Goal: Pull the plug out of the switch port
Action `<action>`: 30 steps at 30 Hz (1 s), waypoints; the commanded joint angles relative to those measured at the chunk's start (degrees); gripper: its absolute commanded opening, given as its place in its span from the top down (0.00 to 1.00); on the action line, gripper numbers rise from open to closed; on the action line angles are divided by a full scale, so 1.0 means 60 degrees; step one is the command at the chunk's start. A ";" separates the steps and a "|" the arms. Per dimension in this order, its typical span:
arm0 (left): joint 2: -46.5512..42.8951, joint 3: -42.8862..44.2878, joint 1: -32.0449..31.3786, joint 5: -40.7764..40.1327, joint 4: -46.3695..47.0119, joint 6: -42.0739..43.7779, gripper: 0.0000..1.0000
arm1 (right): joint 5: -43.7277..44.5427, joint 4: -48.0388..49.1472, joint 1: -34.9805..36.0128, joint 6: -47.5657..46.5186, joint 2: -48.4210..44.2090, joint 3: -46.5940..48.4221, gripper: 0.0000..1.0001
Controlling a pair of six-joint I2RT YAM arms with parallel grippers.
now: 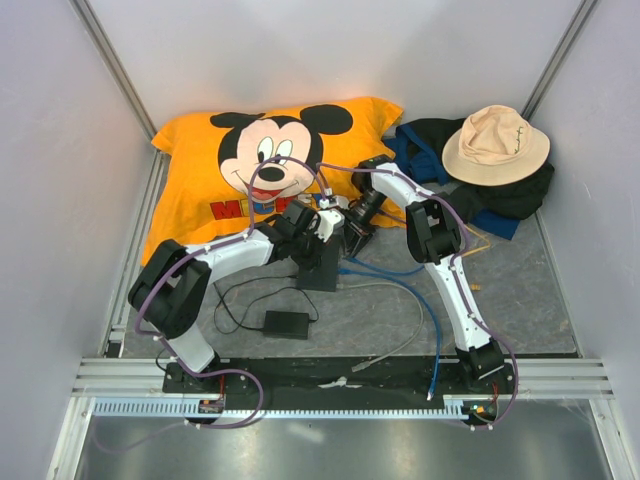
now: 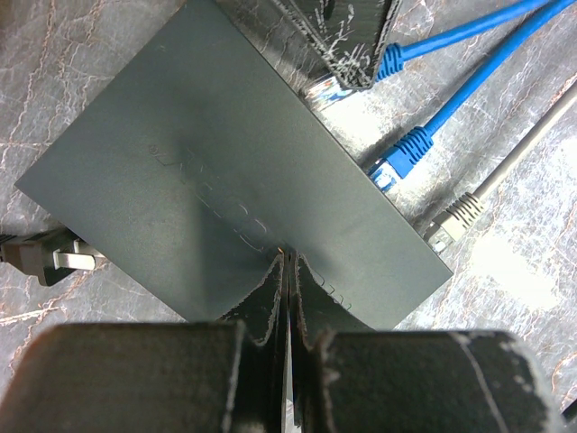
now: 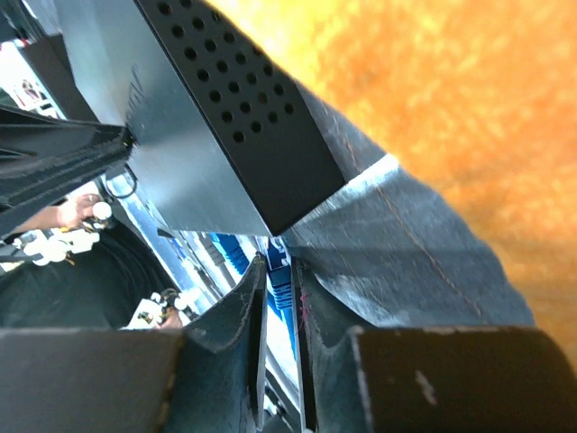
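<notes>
The switch point(image 2: 216, 171), a flat matte black box, lies on the marbled table just ahead of the arms point(image 1: 322, 268). My left gripper point(image 2: 288, 260) is shut, its tips resting on the switch's top face near the middle. Three plugs sit along the socket edge: a blue plug point(image 2: 326, 90), a second blue plug point(image 2: 401, 158) and a grey plug point(image 2: 453, 216). My right gripper point(image 3: 279, 275) reaches in at the switch's corner point(image 3: 270, 189), and its fingers point(image 3: 317, 298) hug the first blue plug point(image 3: 279, 287). The port itself is hidden.
A small black power brick point(image 1: 285, 323) with a thin cord lies near the left arm, its connector point(image 2: 50, 257) at the switch's left side. Blue cables point(image 1: 400, 270) and a grey cable point(image 1: 405, 325) trail forward. An orange Mickey pillow point(image 1: 200, 170) and a beige hat point(image 1: 495, 145) lie behind.
</notes>
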 commanded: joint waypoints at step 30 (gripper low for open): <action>0.0681 -0.0413 -0.0229 -0.0178 -0.0586 0.0263 0.98 | 0.3556 0.1651 -0.1808 -0.0993 -0.3022 -0.0601 1.00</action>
